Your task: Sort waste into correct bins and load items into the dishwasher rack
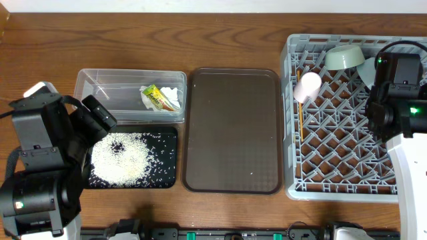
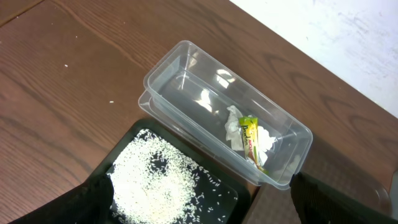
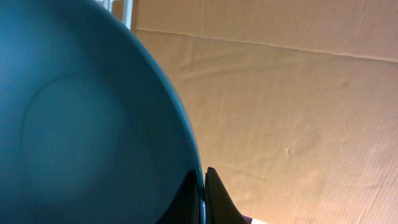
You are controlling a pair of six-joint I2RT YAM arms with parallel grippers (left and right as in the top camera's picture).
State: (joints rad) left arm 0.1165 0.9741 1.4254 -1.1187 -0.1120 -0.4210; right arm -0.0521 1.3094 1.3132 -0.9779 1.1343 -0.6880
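At the lower left of the overhead view the left arm [image 1: 40, 167] stands over the wooden table [image 1: 220, 40]. The left gripper [image 2: 199, 190] has its jaws spread wide and empty, and it hangs above the upper left corner of the black tray [image 1: 167, 180]. That tray sits at lower left and carries a round heap of white rice [image 1: 120, 160], with loose grains scattered toward its right side. A few single grains lie on the bare wood in the left wrist view.

Touching the black tray's upper edge is the clear tub [image 1: 100, 83]. In its right half lie the yellow-green wrapper [image 1: 156, 97] and, just beside and partly under it, the crumpled tissue [image 1: 172, 97].

In the middle of the frame is the brown serving tray [image 1: 233, 127], just right of both bins.

The dishwasher rack [image 1: 333, 167] fills the right side. The pink-white cup [image 1: 308, 87] is near its upper left corner, and the chopsticks [image 1: 301, 123] lie along the left wall just below the cup. The mint bowl [image 1: 345, 57] leans at the rack's top edge. The light-blue bowl [image 1: 366, 71] is just to its right, partly hidden by the right arm [image 1: 400, 93].

In the right wrist view the right gripper [image 3: 202, 186] is pinching the rim of the blue plate [image 3: 81, 112] between its fingers [image 3: 214, 193]. The plate fills the left half of that frame against a tan ribbed surface [image 3: 298, 112]
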